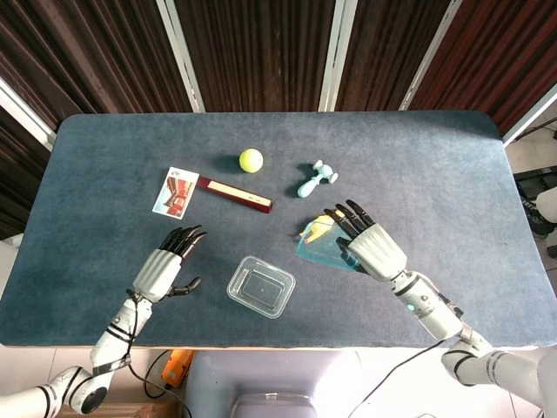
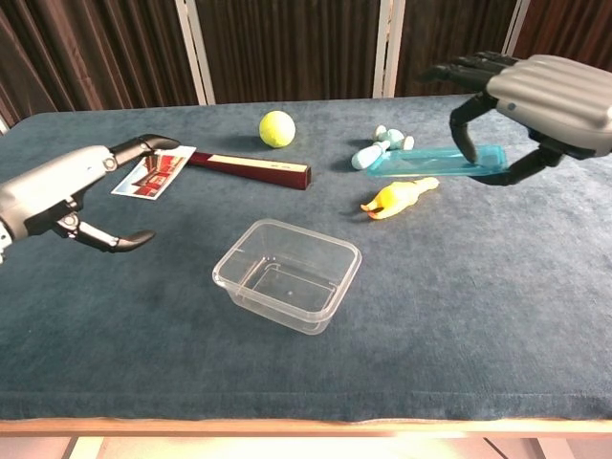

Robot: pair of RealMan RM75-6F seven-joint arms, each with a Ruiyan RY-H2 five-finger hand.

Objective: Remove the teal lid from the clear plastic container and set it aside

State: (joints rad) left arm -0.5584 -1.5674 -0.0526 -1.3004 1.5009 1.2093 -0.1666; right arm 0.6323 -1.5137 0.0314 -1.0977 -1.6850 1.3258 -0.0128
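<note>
The left hand [image 2: 72,191] hovers over the near-left of the table [image 1: 452,174], holding nothing, fingers loosely apart and thumb hooked under. It plays no part now; if it drifts right it could knock the container. Just beyond it lies a card [image 2: 153,172], with a dark red bar [image 2: 253,167] running right from the card and a yellow ball [image 2: 276,127] further back.

The container [image 2: 287,273] sits open near the middle, lid already off, with nothing steadying it.

To the right, a small pale blue toy [image 2: 382,146] lies at the far side, and a yellow toy [image 2: 397,198] lies just nearer. The right hand [image 2: 535,100] holds the lid [image 2: 435,161] raised above the table, pinched at its right end between thumb and fingers, so most of the lid sticks out unsupported to the left. That thin edge grip is the main risk: the lid could tip or slip out early. Its far edge hangs close by the yellow toy, so lowering it here could land it on that toy, tilted, or push it. Bare cloth further right looks safer.
</note>
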